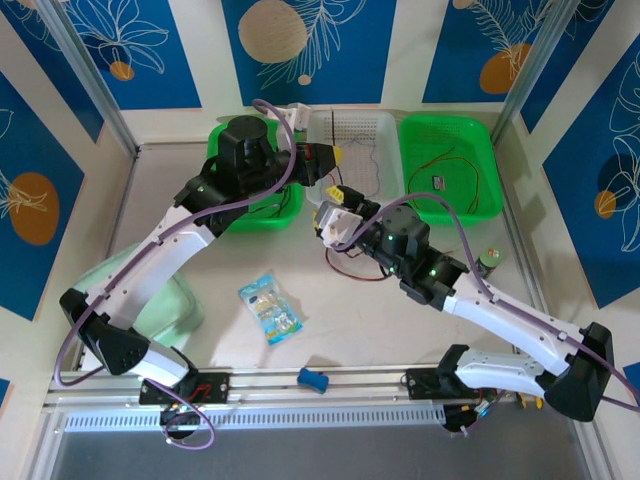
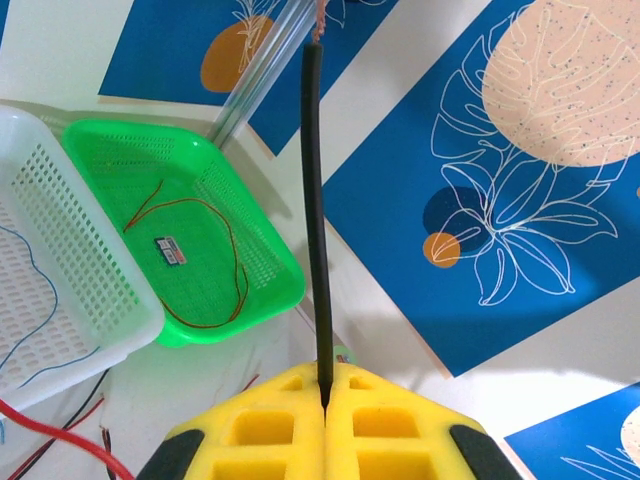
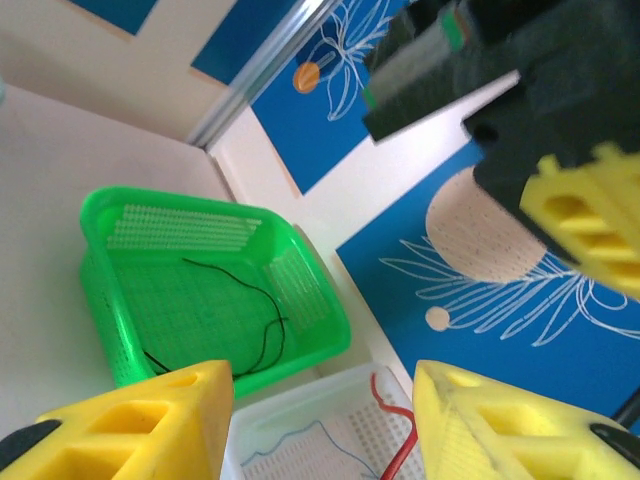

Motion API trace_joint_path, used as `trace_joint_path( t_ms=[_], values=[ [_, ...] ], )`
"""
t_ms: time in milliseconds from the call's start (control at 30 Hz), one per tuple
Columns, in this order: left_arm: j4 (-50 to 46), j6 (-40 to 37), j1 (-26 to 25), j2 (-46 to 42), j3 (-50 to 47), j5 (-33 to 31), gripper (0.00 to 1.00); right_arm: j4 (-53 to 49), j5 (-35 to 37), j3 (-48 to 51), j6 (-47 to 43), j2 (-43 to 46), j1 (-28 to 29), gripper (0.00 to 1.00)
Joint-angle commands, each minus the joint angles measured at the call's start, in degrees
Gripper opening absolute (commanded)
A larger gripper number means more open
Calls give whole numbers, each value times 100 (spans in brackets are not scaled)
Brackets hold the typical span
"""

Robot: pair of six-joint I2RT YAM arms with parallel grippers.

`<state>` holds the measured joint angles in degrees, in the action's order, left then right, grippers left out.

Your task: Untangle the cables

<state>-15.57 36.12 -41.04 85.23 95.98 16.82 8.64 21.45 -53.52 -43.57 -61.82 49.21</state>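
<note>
My left gripper [image 2: 323, 388] is shut on a black cable [image 2: 315, 200], which rises straight out of the yellow jaws to a bare copper tip. In the top view the left gripper [image 1: 335, 155] is over the white basket [image 1: 385, 125]. My right gripper [image 1: 338, 205] is just in front of that basket. In its wrist view the right gripper [image 3: 325, 420] is open, with a red cable between its fingers [image 3: 140, 425]. Beyond them a thin blue wire [image 3: 291, 436] lies in the white basket [image 3: 270, 405]. More red cable [image 1: 362, 277] loops on the table.
A green basket [image 3: 100, 300] holds a thin black wire [image 3: 262, 300]. Another green basket [image 2: 270, 290] holds a thin red wire [image 2: 238, 275] and a small label. On the table lie a snack packet [image 1: 270, 310], a blue block [image 1: 313, 379] and a pale green cloth [image 1: 165, 300].
</note>
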Motion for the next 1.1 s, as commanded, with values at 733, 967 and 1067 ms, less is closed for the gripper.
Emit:
trace_joint_path(
  t_ms=[733,967,1067],
  values=[
    [-356,-93,-226,158,778,-29,0,-1521,-486,-456,178,83,-1011,46],
    [-479,-105,-324,394,1126,23,0,-1697,-1239,-519,306,201,-1340,41],
    [-523,-114,-364,455,1218,-6,0,-1679,-1749,-541,517,312,-1474,40]
  ],
)
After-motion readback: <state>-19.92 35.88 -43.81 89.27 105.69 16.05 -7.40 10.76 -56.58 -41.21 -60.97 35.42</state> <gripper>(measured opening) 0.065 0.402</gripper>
